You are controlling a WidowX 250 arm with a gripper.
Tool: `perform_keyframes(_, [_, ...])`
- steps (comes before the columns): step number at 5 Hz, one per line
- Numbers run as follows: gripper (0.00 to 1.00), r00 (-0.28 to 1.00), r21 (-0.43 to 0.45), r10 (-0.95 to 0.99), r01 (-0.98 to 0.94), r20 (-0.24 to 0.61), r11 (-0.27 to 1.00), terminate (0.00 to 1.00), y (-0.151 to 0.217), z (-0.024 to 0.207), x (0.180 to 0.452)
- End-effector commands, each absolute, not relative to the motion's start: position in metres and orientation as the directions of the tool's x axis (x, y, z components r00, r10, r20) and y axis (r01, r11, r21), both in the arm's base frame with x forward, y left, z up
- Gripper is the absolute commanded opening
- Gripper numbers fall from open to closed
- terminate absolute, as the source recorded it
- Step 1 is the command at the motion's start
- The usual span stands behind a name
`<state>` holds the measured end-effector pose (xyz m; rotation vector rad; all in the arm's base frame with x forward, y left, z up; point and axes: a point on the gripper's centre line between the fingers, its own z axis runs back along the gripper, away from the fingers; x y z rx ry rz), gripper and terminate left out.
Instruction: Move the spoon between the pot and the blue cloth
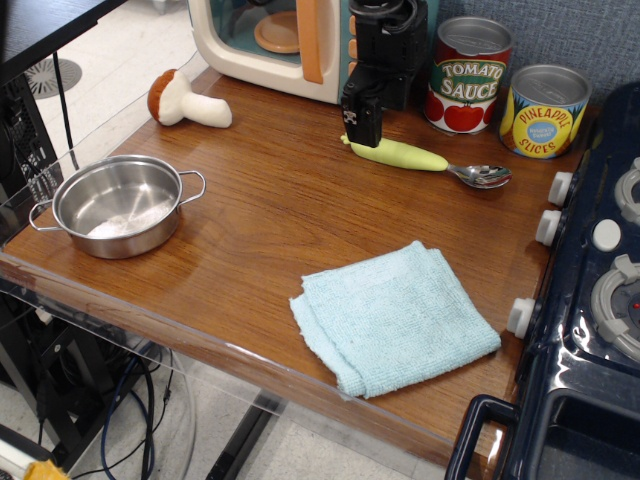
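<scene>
In the single table view, the black gripper (362, 128) hangs over the far side of the wooden table (270, 210), its tip covering the leaf end of the spoon (425, 160); whether its jaws are wide or narrow, or whether they touch the handle, cannot be told from this angle, since the body of the tool hides the fingertips. The spoon lies flat near the back edge, pale green handle pointing left and metal bowl to the right, just in front of the tomato sauce can (470, 75) and near the pineapple slices can (545, 110). The pot (118, 206) sits well apart at the front left corner, upright and seemingly empty. The blue cloth (393, 317) lies folded near the front edge, right of centre, with bare wood between it and the pot. A toy mushroom (185, 100) rests at the back left beside a toy microwave (290, 40), which is cut off by the top edge and partly hidden by the arm. A dark toy stove (590, 290) is cropped at the right.
</scene>
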<state>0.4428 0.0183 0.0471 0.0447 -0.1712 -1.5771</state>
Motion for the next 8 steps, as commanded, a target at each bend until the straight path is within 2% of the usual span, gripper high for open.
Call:
perform_keyframes(1, [1.0, -0.045, 0.142, -0.998, 0.989, 0.054, -0.037, 0.0, 0.018, 0.05, 0.44])
perform_keyframes(2, [1.0, -0.047, 0.132, -0.998, 0.99, 0.051, -0.04, 0.0, 0.019, 0.044, 0.439])
perform_keyframes(3, [0.0, -0.042, 0.139, -0.998, 0.99, 0.041, -0.036, 0.0, 0.02, 0.04, 0.438])
perform_keyframes(5, [0.0, -0.045, 0.151, -0.998, 0.988, 0.045, -0.038, 0.0, 0.019, 0.044, 0.437])
perform_keyframes(6, [0.0, -0.041, 0.168, -0.998, 0.985, 0.039, -0.034, 0.0, 0.02, 0.053, 0.437])
perform_keyframes(8, [0.0, 0.003, 0.239, -0.994, 0.971, 0.11, 0.029, 0.0, 0.039, 0.1, 0.428])
